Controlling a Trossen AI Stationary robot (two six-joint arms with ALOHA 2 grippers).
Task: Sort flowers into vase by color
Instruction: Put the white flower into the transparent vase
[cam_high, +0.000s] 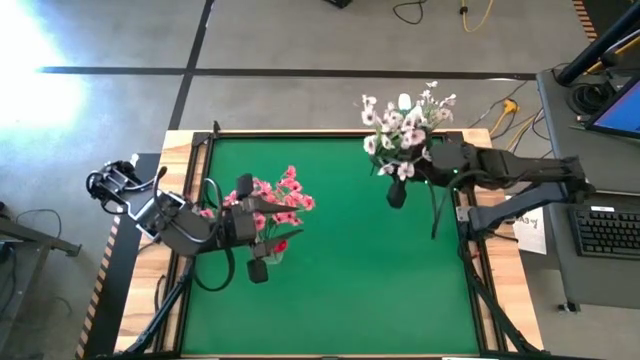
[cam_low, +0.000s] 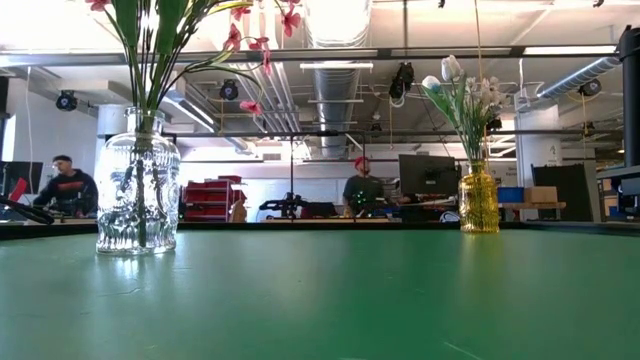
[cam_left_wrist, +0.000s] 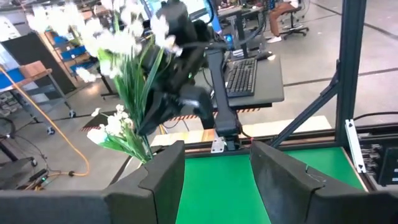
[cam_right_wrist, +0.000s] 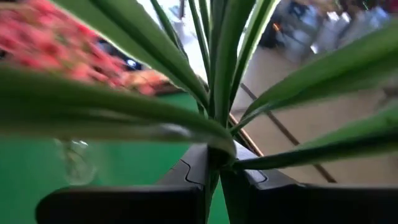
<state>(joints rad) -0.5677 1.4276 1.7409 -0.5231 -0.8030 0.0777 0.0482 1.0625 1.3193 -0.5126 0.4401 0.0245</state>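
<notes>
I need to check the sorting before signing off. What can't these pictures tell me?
- Clear vase: low view cuts the pink flowers off at its upper edge; from above, the left claw and arm cover part of the vase.
- Yellow vase: hidden from above by the white flowers.
- Right claw: shut on a green stem, whose blossom is out of frame in the right wrist view but shows white from above.

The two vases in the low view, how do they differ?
The clear glass vase is colourless, wide and ribbed; the amber vase is yellow and looks smaller. The clear glass vase holds pink blossoms; the amber vase holds white flowers. The clear glass vase stands on the left, the amber vase on the right. Both stand upright on the green table.
</notes>
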